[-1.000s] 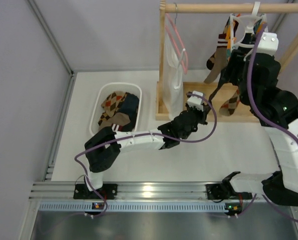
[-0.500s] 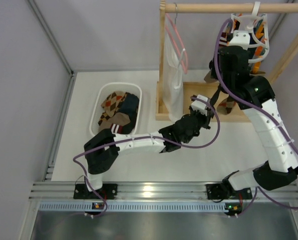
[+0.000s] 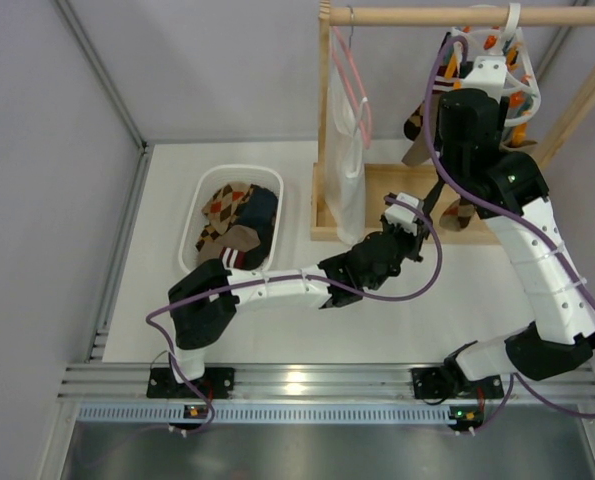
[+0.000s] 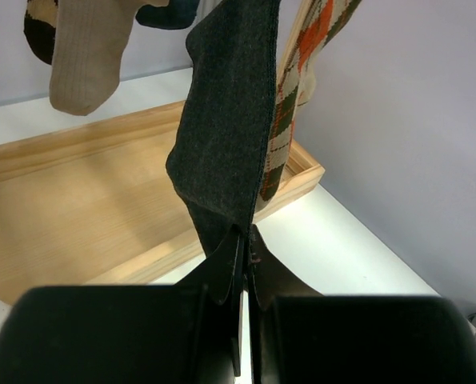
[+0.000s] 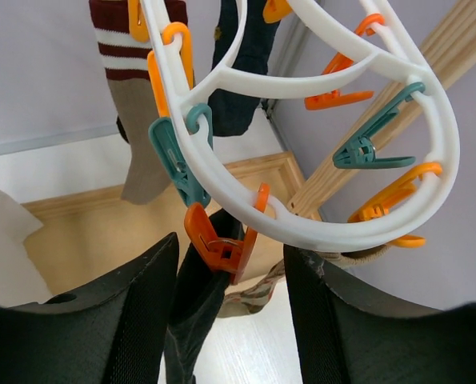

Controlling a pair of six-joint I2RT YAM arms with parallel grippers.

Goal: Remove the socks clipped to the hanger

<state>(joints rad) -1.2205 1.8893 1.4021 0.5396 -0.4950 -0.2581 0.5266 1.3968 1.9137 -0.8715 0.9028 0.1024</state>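
Observation:
The white ring hanger hangs from the wooden rod, also visible as hanger from above. An orange clip on the ring holds a dark sock. My right gripper is open, one finger on each side of that clip with gaps showing. My left gripper is shut on the lower end of the dark sock, which is pulled taut. An argyle sock hangs just behind it. A taupe sock with a striped cuff is still clipped.
A white basket on the left holds several socks. A white cloth bag hangs on a pink wire hanger at the rack's left post. The rack's wooden base tray lies under the socks. A wall stands close on the right.
My right arm shifted slightly left at the hanger and its jaws narrowed around the orange clip. The left gripper kept hold of the dark sock and shifted slightly right.

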